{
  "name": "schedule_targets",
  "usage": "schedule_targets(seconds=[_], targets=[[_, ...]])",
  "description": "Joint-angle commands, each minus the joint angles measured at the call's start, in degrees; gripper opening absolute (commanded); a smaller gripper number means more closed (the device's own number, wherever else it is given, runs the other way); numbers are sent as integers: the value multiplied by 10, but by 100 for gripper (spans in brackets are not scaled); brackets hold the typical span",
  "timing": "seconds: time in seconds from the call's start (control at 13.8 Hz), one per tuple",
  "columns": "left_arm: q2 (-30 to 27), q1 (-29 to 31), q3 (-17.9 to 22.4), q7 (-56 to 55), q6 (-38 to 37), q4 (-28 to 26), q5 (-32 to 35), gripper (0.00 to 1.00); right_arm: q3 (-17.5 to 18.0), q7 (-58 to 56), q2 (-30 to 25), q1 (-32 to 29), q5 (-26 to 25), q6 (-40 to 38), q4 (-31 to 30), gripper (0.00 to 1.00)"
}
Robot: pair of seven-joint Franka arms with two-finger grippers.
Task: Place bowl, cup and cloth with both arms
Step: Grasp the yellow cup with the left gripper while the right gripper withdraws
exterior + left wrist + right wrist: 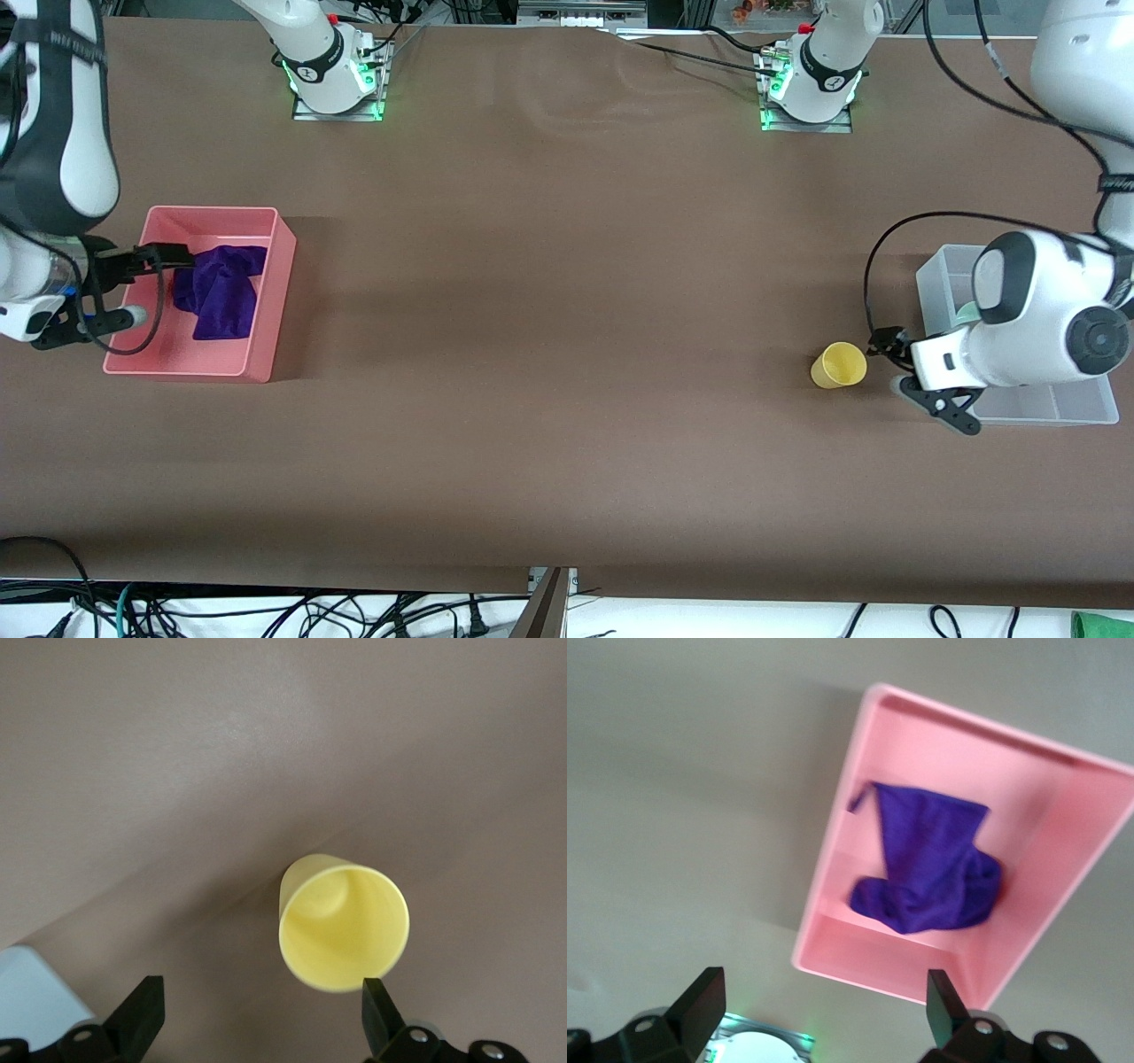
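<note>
The yellow cup is on the brown table toward the left arm's end, beside the clear bin. My left gripper is open and empty, low beside the cup. In the left wrist view the cup shows its open mouth just ahead of one finger, and the left gripper holds nothing. The green bowl sits in the clear bin, mostly hidden by the left arm. The purple cloth lies in the pink bin. My right gripper is open over that bin's edge.
The right wrist view shows the cloth crumpled in the pink bin, the open right gripper and the right arm's base with green lights. A pale corner of the clear bin shows in the left wrist view.
</note>
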Motion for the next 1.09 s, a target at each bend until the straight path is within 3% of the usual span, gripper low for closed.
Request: schedule_targets(seconds=[0.0,0.22,0.58,0.8,1.01], targets=[[30,-5,-1,-12,39,-7,-7,48,68,120,-25,-5,2,-10,4,100],[57,-12,-1,-30,60,-5,-7,1,97,180,-49,-5,0,14,4,100],[41,-5,-1,-25,45,4,-5,0,92,177,-124,-18,-24,56,8,100],[-13,37,-2,-8,-49,6,-3,0,83,168,-135,-18,-24,53,2,100],[-73,65,13,85,-106,12,4,0,87,161,-140,-26,-25,15,3,100]])
